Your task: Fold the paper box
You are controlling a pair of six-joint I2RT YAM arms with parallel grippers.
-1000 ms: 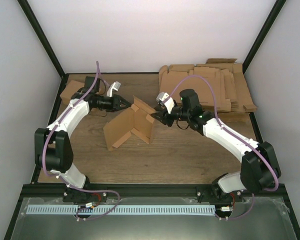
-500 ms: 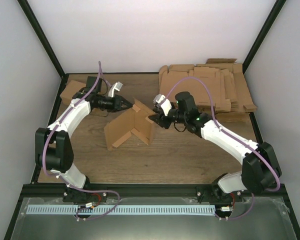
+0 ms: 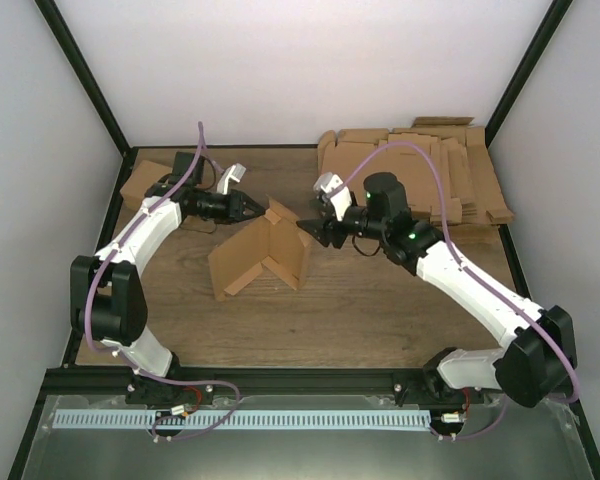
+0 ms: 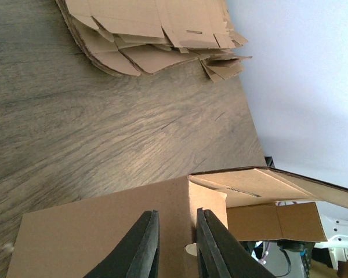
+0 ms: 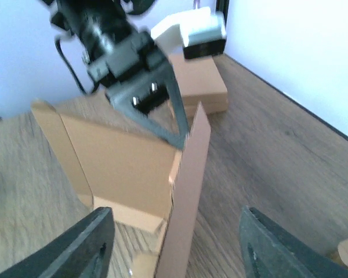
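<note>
Now | paper box point(image 3: 252, 262) half-erected mid-table, between the arms | left gripper point(image 3: 257, 208) clamped on its far panel | right gripper point(image 3: 305, 228) jaws spread wide at its right edge, contact unclear (blurred view)

Robot lab (white-walled framed enclosure point(image 3: 300, 70))

Plain white panel walls point(image 3: 280, 70) enclose a dark wood-grain tabletop point(image 3: 380, 320) on three sides, slim black metal frame posts point(image 3: 85, 75) marking the back corners; soft, even light
</note>
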